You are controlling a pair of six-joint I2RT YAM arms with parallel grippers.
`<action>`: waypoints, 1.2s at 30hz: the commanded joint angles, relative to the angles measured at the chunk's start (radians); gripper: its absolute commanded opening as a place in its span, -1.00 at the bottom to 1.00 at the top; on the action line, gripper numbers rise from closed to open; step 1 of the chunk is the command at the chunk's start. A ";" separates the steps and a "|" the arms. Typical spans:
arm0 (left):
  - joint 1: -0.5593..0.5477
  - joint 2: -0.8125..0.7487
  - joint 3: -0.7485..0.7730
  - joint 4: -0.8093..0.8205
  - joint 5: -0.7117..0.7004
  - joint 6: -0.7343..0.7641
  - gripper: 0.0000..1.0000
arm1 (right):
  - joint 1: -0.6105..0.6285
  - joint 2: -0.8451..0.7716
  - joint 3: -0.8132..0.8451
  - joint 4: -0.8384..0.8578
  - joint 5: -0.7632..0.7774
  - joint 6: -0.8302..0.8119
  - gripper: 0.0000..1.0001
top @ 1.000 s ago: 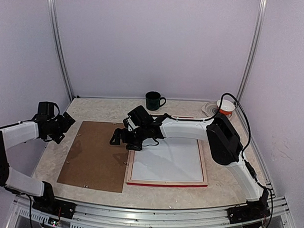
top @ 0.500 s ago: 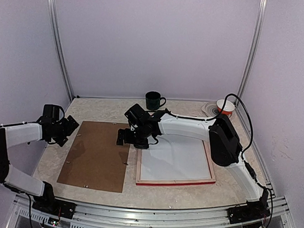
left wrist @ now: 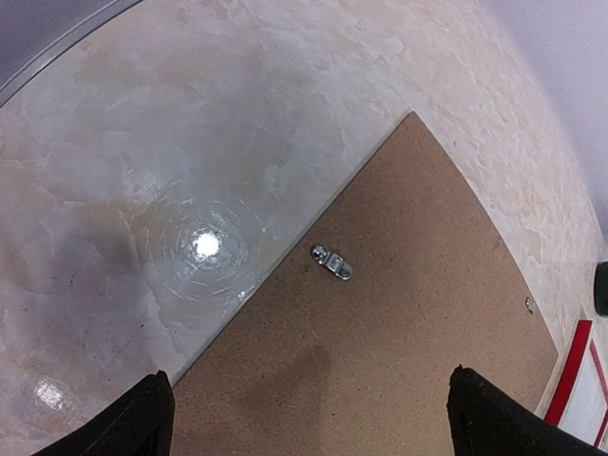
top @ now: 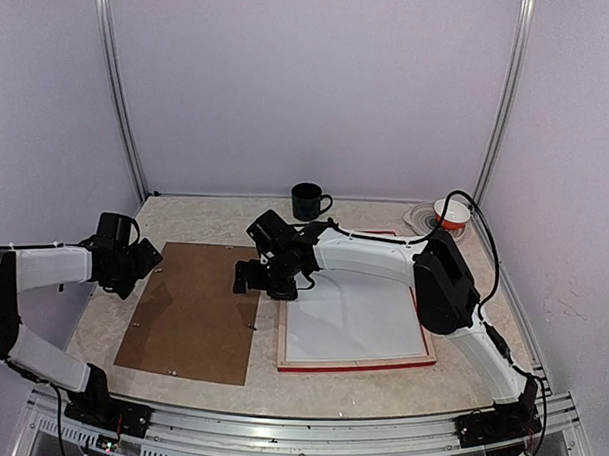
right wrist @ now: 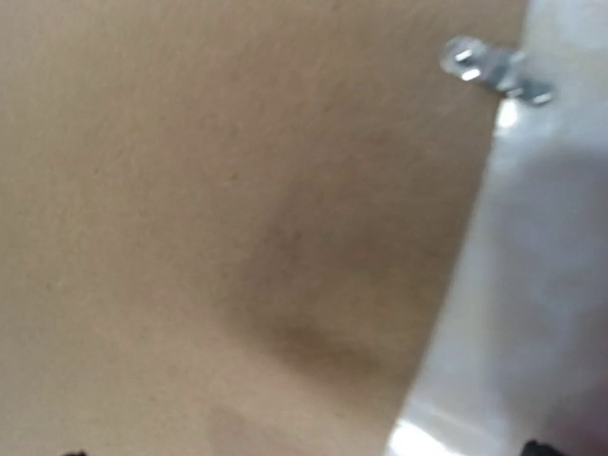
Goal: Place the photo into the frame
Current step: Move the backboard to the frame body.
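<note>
Left gripper (top: 148, 258): fingers wide apart, empty, over the far-left corner of the backing board (top: 192, 309), apparently poised to take that edge
Backing board: flat, clips up, lying aside so the frame's back is open
Right gripper (top: 245, 278): jaws spread, holding nothing, above the board's far-right edge
Frame (top: 355, 367): face down, just right of the board
Photo (top: 353, 320): white back up, inside the frame, seemingly seated

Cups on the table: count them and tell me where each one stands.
2. A dark mug stands at the far edge, near the middle. A white-and-orange cup sits in the far right corner on a pale round plate. The right arm may hide more.
</note>
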State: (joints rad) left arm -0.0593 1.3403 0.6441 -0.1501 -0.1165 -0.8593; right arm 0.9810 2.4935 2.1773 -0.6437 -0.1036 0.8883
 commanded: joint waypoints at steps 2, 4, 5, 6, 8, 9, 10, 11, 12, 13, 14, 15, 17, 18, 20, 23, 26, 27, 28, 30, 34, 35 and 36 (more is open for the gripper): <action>-0.024 0.046 -0.011 -0.030 -0.060 -0.027 0.98 | 0.011 0.054 0.011 -0.001 -0.111 0.008 0.99; -0.047 0.066 -0.014 -0.024 -0.072 -0.039 0.98 | 0.017 0.039 -0.012 0.002 -0.129 0.000 0.99; -0.056 0.076 -0.012 -0.023 -0.083 -0.045 0.98 | 0.020 0.023 -0.049 0.015 -0.136 -0.003 0.98; -0.062 0.085 -0.013 -0.019 -0.088 -0.047 0.98 | 0.022 0.001 -0.077 0.029 -0.149 -0.002 0.98; -0.065 0.104 -0.020 -0.007 -0.087 -0.054 0.98 | 0.023 -0.051 -0.177 0.082 -0.187 0.006 0.98; -0.066 0.112 -0.023 -0.002 -0.086 -0.058 0.98 | 0.022 -0.076 -0.217 0.098 -0.203 0.010 0.98; -0.066 0.116 -0.026 0.000 -0.086 -0.061 0.98 | 0.022 -0.101 -0.252 0.114 -0.216 0.016 0.98; -0.066 0.121 -0.029 0.006 -0.086 -0.063 0.98 | 0.022 -0.127 -0.288 0.130 -0.229 0.024 0.99; -0.066 0.123 -0.032 0.011 -0.084 -0.064 0.98 | 0.022 -0.151 -0.319 0.142 -0.240 0.032 0.98; -0.066 0.123 -0.036 0.013 -0.082 -0.065 0.98 | 0.022 -0.183 -0.345 0.150 -0.246 0.038 0.98; -0.068 0.122 -0.040 0.017 -0.081 -0.066 0.98 | 0.022 -0.204 -0.364 0.158 -0.253 0.043 0.98; -0.068 0.121 -0.044 0.021 -0.079 -0.067 0.98 | 0.022 -0.220 -0.377 0.162 -0.265 0.046 0.98; -0.070 0.119 -0.056 0.034 -0.068 -0.073 0.98 | 0.024 -0.237 -0.380 0.158 -0.289 0.047 0.98; -0.074 0.119 -0.062 0.040 -0.062 -0.079 0.98 | 0.024 -0.240 -0.372 0.151 -0.298 0.046 0.98; -0.082 0.118 -0.075 0.059 -0.055 -0.086 0.98 | 0.026 -0.235 -0.352 0.135 -0.308 0.046 0.99; -0.092 0.114 -0.092 0.078 -0.046 -0.101 0.98 | 0.032 -0.212 -0.318 0.127 -0.332 0.057 0.98; -0.096 0.084 -0.107 0.090 -0.032 -0.113 0.98 | 0.041 -0.188 -0.311 0.146 -0.372 0.089 0.99; -0.097 0.072 -0.112 0.094 -0.028 -0.115 0.98 | 0.044 -0.185 -0.317 0.164 -0.387 0.103 0.98; -0.097 0.049 -0.115 0.095 -0.028 -0.118 0.98 | 0.047 -0.183 -0.323 0.180 -0.400 0.117 0.97; -0.097 0.020 -0.116 0.091 -0.031 -0.118 0.98 | 0.050 -0.183 -0.333 0.200 -0.406 0.138 0.95; -0.097 -0.013 -0.123 0.084 -0.040 -0.112 0.98 | 0.050 -0.184 -0.356 0.214 -0.379 0.170 0.91; -0.097 -0.018 -0.126 0.084 -0.040 -0.110 0.98 | 0.051 -0.183 -0.361 0.218 -0.375 0.176 0.91; -0.097 -0.021 -0.128 0.084 -0.040 -0.112 0.98 | 0.050 -0.179 -0.362 0.219 -0.371 0.182 0.91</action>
State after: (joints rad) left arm -0.1505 1.3476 0.5282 -0.0513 -0.1631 -0.9646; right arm 1.0229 2.2986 1.8362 -0.4526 -0.4786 1.0229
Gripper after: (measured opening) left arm 0.989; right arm 0.956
